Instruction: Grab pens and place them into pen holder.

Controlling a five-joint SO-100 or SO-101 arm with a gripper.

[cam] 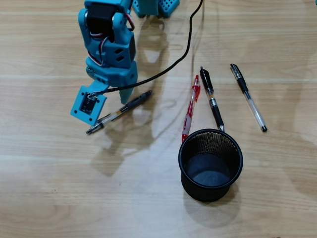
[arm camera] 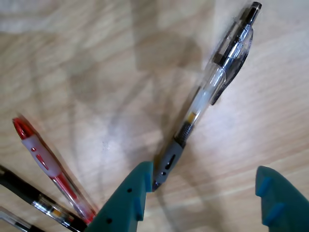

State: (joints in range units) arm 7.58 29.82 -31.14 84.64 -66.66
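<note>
Wrist view: pincer open over a clear pen flat on the surface, red pen left; holder upright beside the others.

A light wooden table carries four slim ballpoint pens, one red and clear, and a round black wire-mesh cup.
</note>
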